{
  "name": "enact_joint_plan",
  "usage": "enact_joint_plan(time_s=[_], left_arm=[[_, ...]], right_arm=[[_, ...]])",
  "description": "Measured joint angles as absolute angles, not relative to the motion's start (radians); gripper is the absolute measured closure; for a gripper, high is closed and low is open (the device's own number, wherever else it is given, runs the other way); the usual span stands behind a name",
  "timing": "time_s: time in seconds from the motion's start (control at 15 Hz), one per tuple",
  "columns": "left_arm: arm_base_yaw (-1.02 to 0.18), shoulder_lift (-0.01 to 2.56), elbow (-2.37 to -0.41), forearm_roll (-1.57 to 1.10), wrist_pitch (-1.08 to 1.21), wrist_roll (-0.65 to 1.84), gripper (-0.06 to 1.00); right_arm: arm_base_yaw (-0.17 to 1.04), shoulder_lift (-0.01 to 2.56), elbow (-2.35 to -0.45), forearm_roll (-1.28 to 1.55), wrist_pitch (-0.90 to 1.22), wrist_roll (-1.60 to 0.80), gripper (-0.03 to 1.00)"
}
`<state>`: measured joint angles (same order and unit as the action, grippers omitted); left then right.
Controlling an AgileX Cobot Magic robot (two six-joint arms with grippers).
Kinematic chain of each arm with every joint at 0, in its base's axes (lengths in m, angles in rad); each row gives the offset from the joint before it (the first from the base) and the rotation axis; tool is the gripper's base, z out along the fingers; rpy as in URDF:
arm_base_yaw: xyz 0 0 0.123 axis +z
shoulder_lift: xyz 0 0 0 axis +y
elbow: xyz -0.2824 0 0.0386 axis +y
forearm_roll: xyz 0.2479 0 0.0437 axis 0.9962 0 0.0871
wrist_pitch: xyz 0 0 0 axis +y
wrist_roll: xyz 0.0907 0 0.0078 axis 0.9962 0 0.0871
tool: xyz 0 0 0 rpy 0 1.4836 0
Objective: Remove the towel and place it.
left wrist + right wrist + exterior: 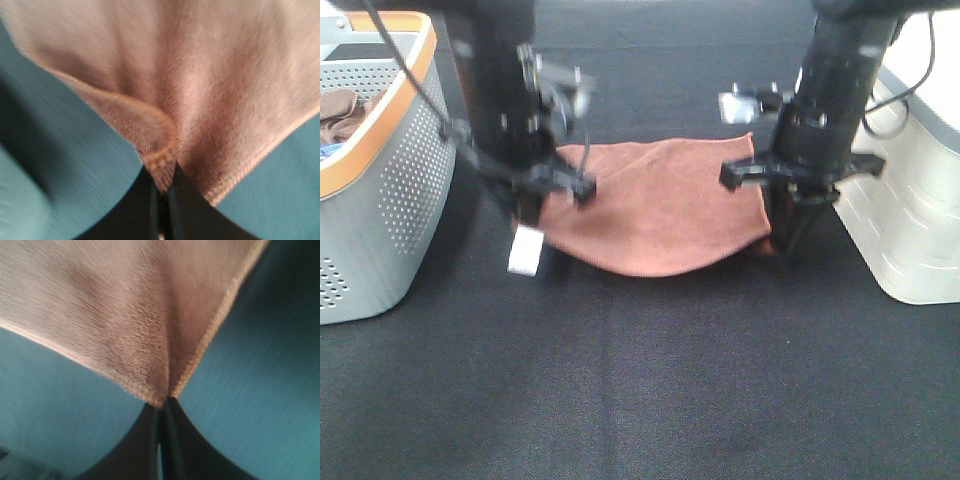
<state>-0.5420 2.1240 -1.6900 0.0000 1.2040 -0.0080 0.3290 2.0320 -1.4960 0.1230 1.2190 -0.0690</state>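
Between the two arms, the square reddish-brown microfibre towel (655, 205) hangs spread above the black cloth table (640, 380), left gripper (162, 192) and right gripper (162, 415) each clamped on a corner

**Colours on the table**

The towel (660, 205) is reddish-brown, plain, with a lighter stitched edge; in both wrist views it looks paler, pinkish-tan with a fine ribbed weave. A small white tag (525, 250) hangs at one corner. The tablecloth (640, 380) is black; the wrist views show it as teal. The basket (380, 170) is grey, dotted with small holes, with an orange rim. The bin (910, 200) is off-white. Both arms are black.
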Motion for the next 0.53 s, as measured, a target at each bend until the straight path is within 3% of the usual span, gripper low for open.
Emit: enact_joint_plan(time_s=[0.07,0.13,0.2,0.27,0.4,0.47,0.53], left_arm=[[-0.551,2.124,-1.625,-0.011,1.205,-0.022,0.94],[-0.552,2.124,-1.564,-0.011,1.205,-0.048,0.84],[-0.552,2.124,-1.555,-0.011,1.208,-0.064,0.67],[-0.552,2.124,-1.555,-0.011,1.208,-0.064,0.67],[-0.552,2.115,-1.55,-0.017,1.207,-0.071,0.22],[-0.552,2.103,-1.55,-0.02,1.209,-0.07,0.09],[-0.552,2.071,-1.55,-0.021,1.209,-0.057,0.03]], right_arm=[[0.329,2.032,-1.473,0.119,1.219,-0.052,0.92],[0.329,2.032,-1.451,0.127,1.219,-0.039,0.72],[0.329,2.032,-1.445,0.145,1.219,-0.038,0.53],[0.329,2.032,-1.445,0.145,1.219,-0.038,0.53],[0.329,2.031,-1.443,0.203,1.219,-0.038,0.18],[0.329,2.027,-1.443,0.211,1.219,-0.038,0.12],[0.329,1.996,-1.443,0.22,1.217,-0.038,0.08]])
